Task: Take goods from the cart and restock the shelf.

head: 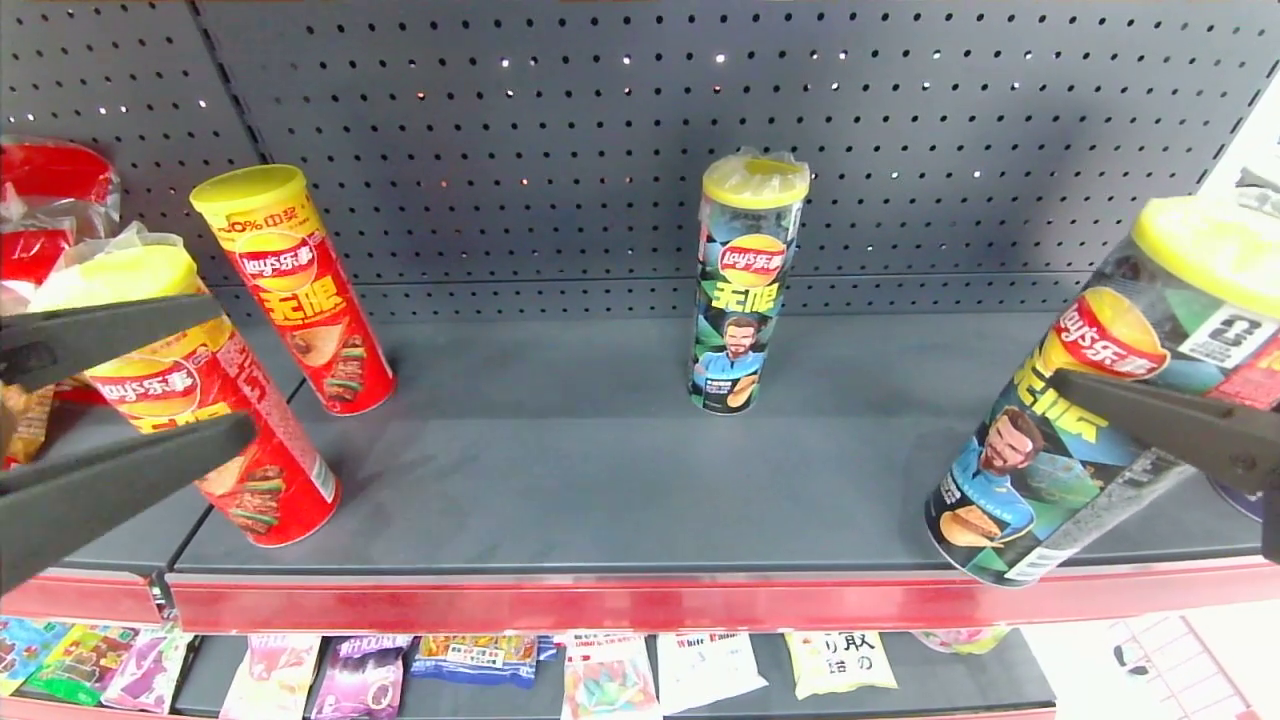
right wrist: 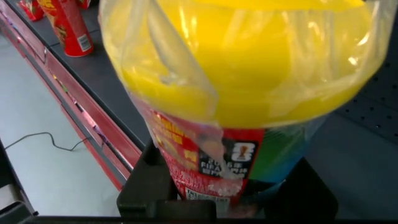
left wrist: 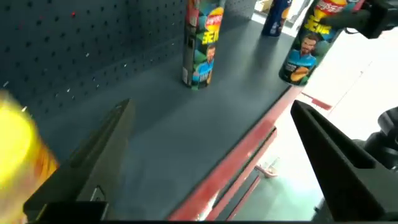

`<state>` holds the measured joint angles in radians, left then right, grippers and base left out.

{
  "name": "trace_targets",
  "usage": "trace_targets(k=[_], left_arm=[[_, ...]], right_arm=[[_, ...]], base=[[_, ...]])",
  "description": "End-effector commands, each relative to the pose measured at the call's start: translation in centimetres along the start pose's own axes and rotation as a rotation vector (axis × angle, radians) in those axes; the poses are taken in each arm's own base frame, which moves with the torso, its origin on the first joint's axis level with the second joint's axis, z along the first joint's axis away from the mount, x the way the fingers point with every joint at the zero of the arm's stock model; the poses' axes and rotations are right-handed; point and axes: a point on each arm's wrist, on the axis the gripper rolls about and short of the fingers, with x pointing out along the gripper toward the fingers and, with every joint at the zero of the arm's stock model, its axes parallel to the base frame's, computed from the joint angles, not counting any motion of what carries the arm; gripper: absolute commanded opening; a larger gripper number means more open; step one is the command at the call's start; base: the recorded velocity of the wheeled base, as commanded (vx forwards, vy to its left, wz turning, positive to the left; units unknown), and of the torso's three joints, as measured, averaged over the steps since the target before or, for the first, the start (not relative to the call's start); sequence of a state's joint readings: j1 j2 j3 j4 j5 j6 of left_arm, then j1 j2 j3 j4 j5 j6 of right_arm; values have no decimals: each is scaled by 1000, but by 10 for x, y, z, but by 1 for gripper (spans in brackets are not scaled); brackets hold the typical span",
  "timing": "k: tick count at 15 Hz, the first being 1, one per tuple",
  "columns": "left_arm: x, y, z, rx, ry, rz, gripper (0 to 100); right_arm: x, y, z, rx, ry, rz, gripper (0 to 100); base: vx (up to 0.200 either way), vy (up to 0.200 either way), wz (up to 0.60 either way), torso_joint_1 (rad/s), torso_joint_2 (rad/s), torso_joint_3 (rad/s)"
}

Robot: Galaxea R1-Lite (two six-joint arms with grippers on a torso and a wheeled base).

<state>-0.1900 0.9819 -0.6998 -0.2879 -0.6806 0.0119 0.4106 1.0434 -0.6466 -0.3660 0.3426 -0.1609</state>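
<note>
A red chip can (head: 215,400) with a yellow lid stands on the grey shelf (head: 600,480) at the front left. My left gripper (head: 232,365) (left wrist: 211,109) is open; its fingers frame that can in the head view, but the left wrist view has only bare shelf between them. A second red can (head: 295,290) (right wrist: 71,25) stands behind. A blue-green can (head: 745,290) (left wrist: 200,43) stands mid-shelf near the back. My right gripper (head: 1100,345) (right wrist: 230,180) is shut on another blue-green can (head: 1090,400) (left wrist: 308,43) (right wrist: 249,74), tilted, its base at the shelf's front right edge.
A pegboard wall (head: 640,120) backs the shelf, and a red lip (head: 600,600) runs along its front. Red snack bags (head: 40,200) sit at the far left. Several snack packets (head: 480,670) lie on the lower shelf. A blue can (left wrist: 273,18) stands past the held one.
</note>
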Motion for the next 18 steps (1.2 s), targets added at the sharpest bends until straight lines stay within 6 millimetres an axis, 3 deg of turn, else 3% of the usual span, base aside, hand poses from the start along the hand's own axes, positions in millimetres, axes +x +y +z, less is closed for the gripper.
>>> trace_targets(k=[1, 4, 6, 13, 18], left_arm=[[61, 29, -9, -35, 47, -66, 100], [112, 45, -1, -33, 52, -55, 100], [136, 52, 4, -29, 47, -78, 100], [186, 39, -13, 36, 90, -198, 100], [229, 55, -15, 43, 76, -203, 100]], right_arm=[[8, -3, 2, 4, 8, -8, 0], [11, -5, 8, 1, -4, -12, 0], [11, -5, 7, 5, -1, -13, 0], [11, -6, 7, 17, -2, -17, 0], [11, -6, 7, 17, -1, -26, 0]], base=[[0, 0, 0, 0, 0, 0], [0, 0, 0, 0, 0, 0], [0, 0, 0, 0, 0, 0], [0, 0, 0, 0, 0, 0], [0, 0, 0, 0, 0, 0]])
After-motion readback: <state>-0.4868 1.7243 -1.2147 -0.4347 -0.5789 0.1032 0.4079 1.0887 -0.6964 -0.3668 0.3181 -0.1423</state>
